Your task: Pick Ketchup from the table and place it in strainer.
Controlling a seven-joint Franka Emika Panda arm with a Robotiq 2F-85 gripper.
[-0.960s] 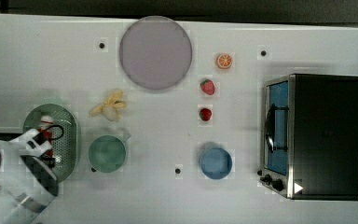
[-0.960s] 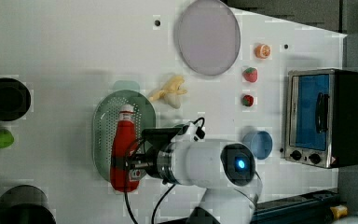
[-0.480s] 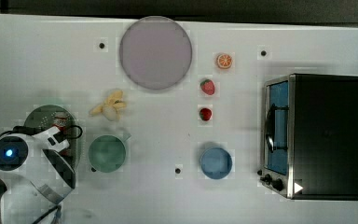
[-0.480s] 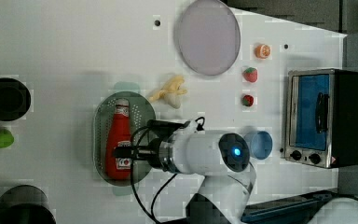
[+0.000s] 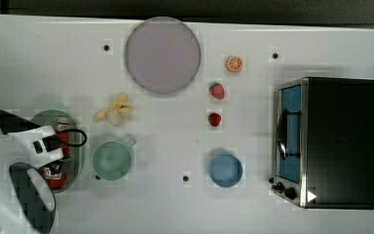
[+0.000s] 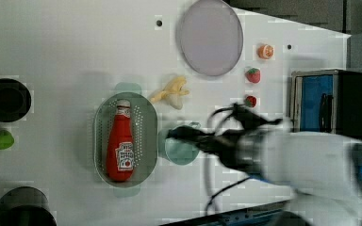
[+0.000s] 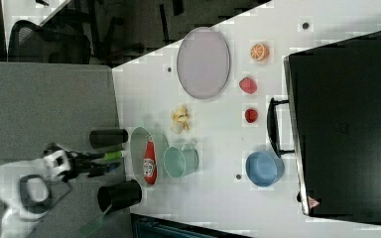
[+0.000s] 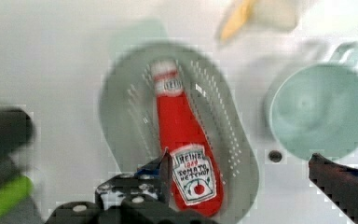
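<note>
The ketchup (image 6: pixel 120 146), a red bottle with a white cap and label, lies flat inside the pale green strainer (image 6: pixel 148 122), cap toward the left view's top. In the wrist view the ketchup (image 8: pixel 182 135) rests on the perforated bottom of the strainer (image 8: pixel 121 107), and my gripper (image 8: pixel 240 158) hangs above it, open, its dark fingers (image 8: pixel 340 179) wide apart and holding nothing. In the left view my gripper (image 6: pixel 181 135) appears over the green cup. In the top view my gripper (image 5: pixel 48 146) covers part of the ketchup (image 5: pixel 64 141) and the strainer (image 5: pixel 78 161).
A green cup (image 5: pixel 112 160) stands right beside the strainer. A banana (image 5: pixel 114 112), lilac plate (image 5: pixel 162 54), two strawberries (image 5: pixel 216 90), orange slice (image 5: pixel 233 63), blue bowl (image 5: pixel 225 169) and toaster oven (image 5: pixel 331 141) lie further off. Black cylinders (image 6: pixel 5 99) stand at the left view's left.
My gripper has opened and let go of the ketchup, which now lies wholly in the strainer. The arm has lifted and drawn away, toward the left view's right.
</note>
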